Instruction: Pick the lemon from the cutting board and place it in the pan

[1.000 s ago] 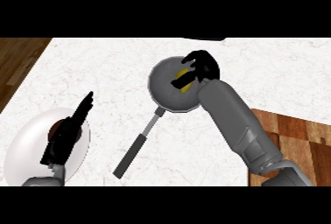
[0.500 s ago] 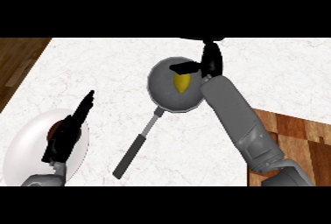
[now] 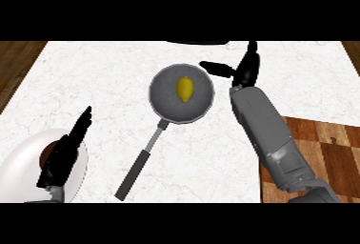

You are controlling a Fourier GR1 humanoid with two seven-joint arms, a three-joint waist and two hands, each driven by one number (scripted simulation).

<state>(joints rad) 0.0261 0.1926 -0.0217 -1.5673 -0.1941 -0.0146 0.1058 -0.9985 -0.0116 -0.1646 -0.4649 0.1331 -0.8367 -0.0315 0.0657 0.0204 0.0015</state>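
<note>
Since the lemon (image 3: 184, 89) lies in the pan (image 3: 163, 104) at upper centre, the open, empty right hand (image 3: 243, 70) beside it need only withdraw.

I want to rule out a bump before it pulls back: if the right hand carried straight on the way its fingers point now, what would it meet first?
Probably nothing. The right hand is open beside the pan, fingers aimed at the counter's far edge. The lemon lies off to its left. Height is unclear.
</note>
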